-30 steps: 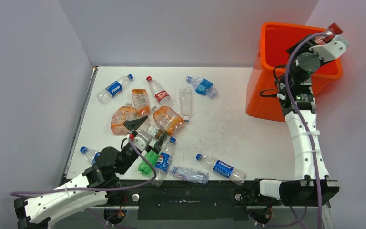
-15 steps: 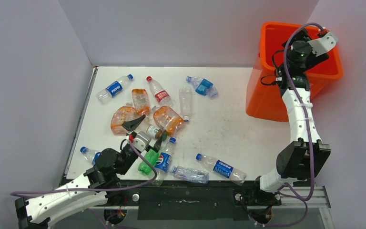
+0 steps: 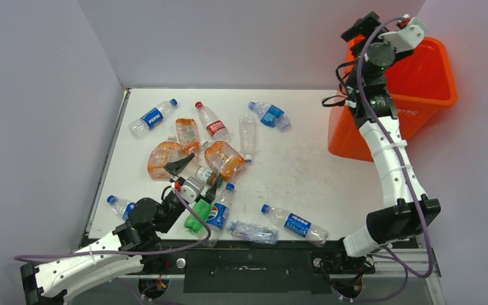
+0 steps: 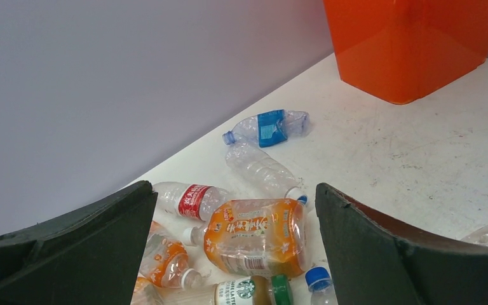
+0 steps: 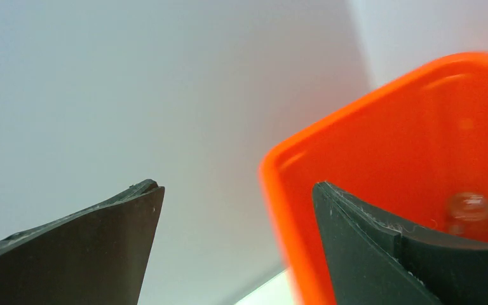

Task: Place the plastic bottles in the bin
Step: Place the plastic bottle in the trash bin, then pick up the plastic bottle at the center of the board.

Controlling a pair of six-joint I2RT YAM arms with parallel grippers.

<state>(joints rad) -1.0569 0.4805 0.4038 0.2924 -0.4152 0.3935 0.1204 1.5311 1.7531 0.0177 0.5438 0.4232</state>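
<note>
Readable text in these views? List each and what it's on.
"PEPSI": blue label, clear bottle at far left.
"STARBUCKS": label of green-capped bottle.
Orange bottle label: Chinese characters, too blurred.
Bin white lettering: too small.

Bin: the tall bright orange plastic bin was plain glossy orange, with small white lettering on its side.
Table: the flat white table top was white with fine grey scuffs.
Between the left jaws: the squat orange-tinted plastic bottle wore an orange label with pale print.
Beyond the left jaws: the crushed clear plastic bottle had a blue label and a blue cap.
Toward the left-hand jaw: the slim clear plastic bottle had a red label with white characters.
Low between the left jaws: the green-capped plastic bottle had a white label with a green roundel.
Fingers: black on the left gripper and the right gripper.
Arms: the jointed white robot arms had black joints and purple cables.
</note>
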